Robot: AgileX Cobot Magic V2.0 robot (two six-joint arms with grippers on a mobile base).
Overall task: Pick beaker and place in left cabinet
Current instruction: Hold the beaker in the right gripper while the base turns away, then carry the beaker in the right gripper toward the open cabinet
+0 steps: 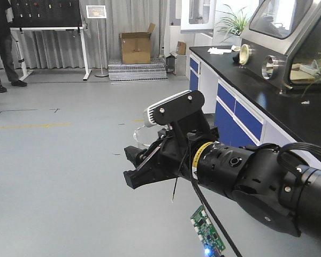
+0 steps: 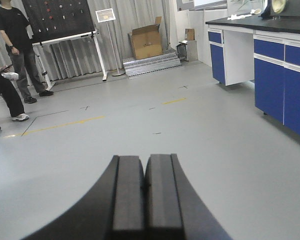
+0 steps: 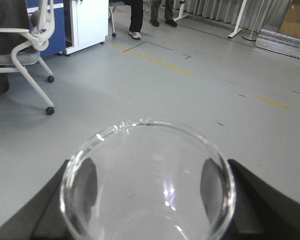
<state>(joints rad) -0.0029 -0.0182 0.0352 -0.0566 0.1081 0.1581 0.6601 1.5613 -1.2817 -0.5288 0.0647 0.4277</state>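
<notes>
The pale grey floor (image 1: 59, 160) fills most of what I see, marked with thin yellow tape lines. Along its right side in the front view runs the long laboratory bench with a black top and blue doors (image 1: 232, 107). In front of that, my black right arm (image 1: 257, 171) reaches in from the right and points leftward, well above the floor, with a white and grey camera housing on top of its wrist. A grey office chair on castors (image 3: 20, 55) stands at the left of the right wrist view, and an open brown cardboard box (image 1: 136, 48) sits by the far curtain. The right gripper (image 1: 134, 167) is clamped on the small clear glass beaker (image 3: 147, 175): its dark fingers (image 3: 262, 195) press against both sides of the glass, and I look straight over the round flared rim. The beaker is up in the air, touching nothing else. The left gripper (image 2: 145, 170) has its two black pads pressed flat together with nothing between them. A small green circuit board (image 1: 207, 233) hangs below the right arm.
</notes>
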